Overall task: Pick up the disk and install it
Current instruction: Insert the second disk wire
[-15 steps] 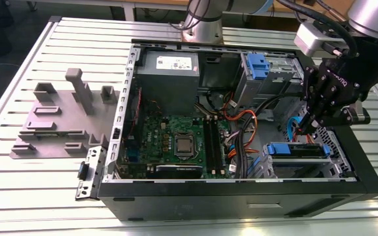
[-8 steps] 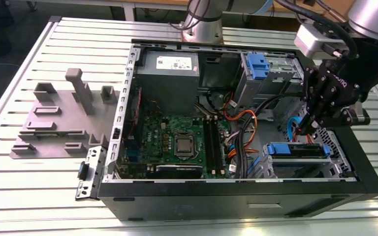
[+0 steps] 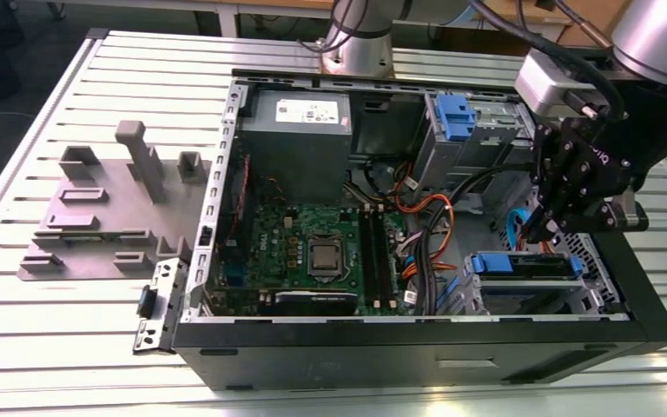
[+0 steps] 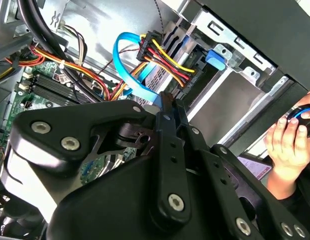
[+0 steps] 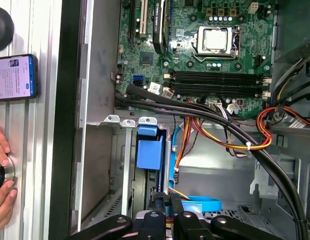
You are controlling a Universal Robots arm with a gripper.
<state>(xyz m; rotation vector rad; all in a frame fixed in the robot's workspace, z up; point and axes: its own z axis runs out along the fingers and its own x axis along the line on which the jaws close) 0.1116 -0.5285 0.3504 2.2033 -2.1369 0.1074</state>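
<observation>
No print can be made out on the power supply's white label (image 3: 308, 110) or the phone screen (image 5: 15, 76).

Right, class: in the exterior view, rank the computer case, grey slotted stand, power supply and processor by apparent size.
Largest to smallest:
1. computer case
2. grey slotted stand
3. power supply
4. processor
None look alike.

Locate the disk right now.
Exterior view's right: the disk is in the drive bay of the computer case, just under the gripper.
</observation>
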